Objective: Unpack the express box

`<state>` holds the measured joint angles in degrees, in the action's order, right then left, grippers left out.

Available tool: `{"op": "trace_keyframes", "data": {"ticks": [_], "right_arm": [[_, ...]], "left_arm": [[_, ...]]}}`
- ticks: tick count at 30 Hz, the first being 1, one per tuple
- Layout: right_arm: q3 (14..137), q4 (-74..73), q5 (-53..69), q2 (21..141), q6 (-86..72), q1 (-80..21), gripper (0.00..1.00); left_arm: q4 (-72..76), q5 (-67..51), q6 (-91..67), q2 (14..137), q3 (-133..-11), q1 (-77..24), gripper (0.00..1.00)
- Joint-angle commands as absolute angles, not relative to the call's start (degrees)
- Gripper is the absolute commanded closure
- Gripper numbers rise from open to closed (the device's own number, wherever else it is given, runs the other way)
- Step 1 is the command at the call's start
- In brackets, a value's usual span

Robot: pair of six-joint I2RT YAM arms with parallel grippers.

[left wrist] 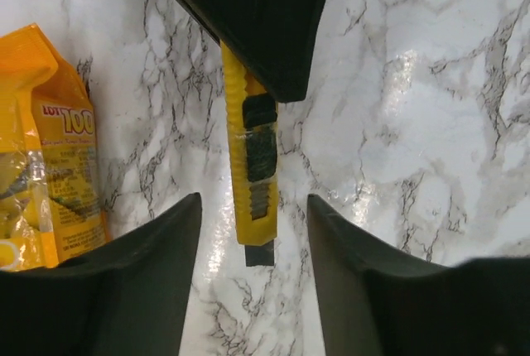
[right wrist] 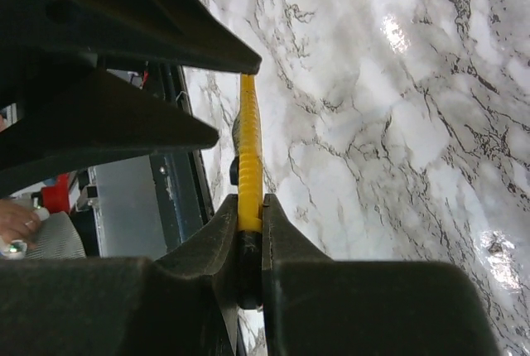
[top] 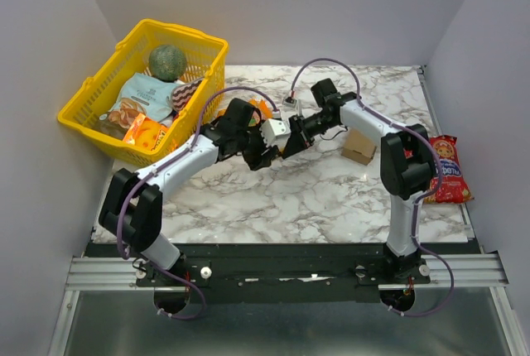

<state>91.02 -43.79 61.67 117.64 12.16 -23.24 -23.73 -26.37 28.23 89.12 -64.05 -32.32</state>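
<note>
Cardboard so light would crush, I judged, so the small brown cardboard box (top: pixel 358 147) beside the right arm (top: pixel 403 161) wanted holding by its edges; the right gripper (right wrist: pixel 250 207) pinched a yellow utility knife (left wrist: pixel 252 157), the left gripper (left wrist: pixel 252 200) gaping around it.

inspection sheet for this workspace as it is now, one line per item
surface: marble tabletop, no spills seen
job's things: express box lies by the right arm, lid state unclear; utility knife held between the arms
clutter: orange snack packet, red snack bag at the right edge, yellow basket of goods far left
grippers: right gripper shut on utility knife; left gripper open, fingers either side of it, apart
cables: purple cables loop along both arms, no snag seen
surroundings: grey walls on three sides
</note>
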Motion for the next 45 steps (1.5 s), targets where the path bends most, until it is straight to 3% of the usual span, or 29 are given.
{"op": "trace_keyframes", "data": {"ticks": [1,9,16,22,29,45], "right_arm": [[92.4,-45.3,61.0,111.7,17.7,-22.4,1.00],[97.4,-48.7,56.0,107.8,29.3,-20.7,1.00],[103.6,-50.3,51.9,106.1,38.9,-20.9,1.00],[115.0,-60.4,52.0,108.6,46.2,-22.1,0.99],[114.4,-63.5,48.2,107.1,51.3,-23.9,0.99],[115.7,-62.7,49.7,107.0,46.6,-23.9,1.00]], "left_arm": [[-27.3,-28.6,19.5,88.5,-72.4,-30.1,0.30],[-26.6,-43.0,9.1,88.0,-79.0,-21.4,0.29],[-30.8,-50.4,21.9,90.3,-82.4,-21.1,0.34],[-23.3,-51.7,19.0,92.2,-82.6,-21.1,0.35],[-20.6,-52.1,17.9,92.7,-84.3,-21.1,0.41],[-26.6,-54.9,22.0,93.9,-83.7,-21.1,0.51]]}}
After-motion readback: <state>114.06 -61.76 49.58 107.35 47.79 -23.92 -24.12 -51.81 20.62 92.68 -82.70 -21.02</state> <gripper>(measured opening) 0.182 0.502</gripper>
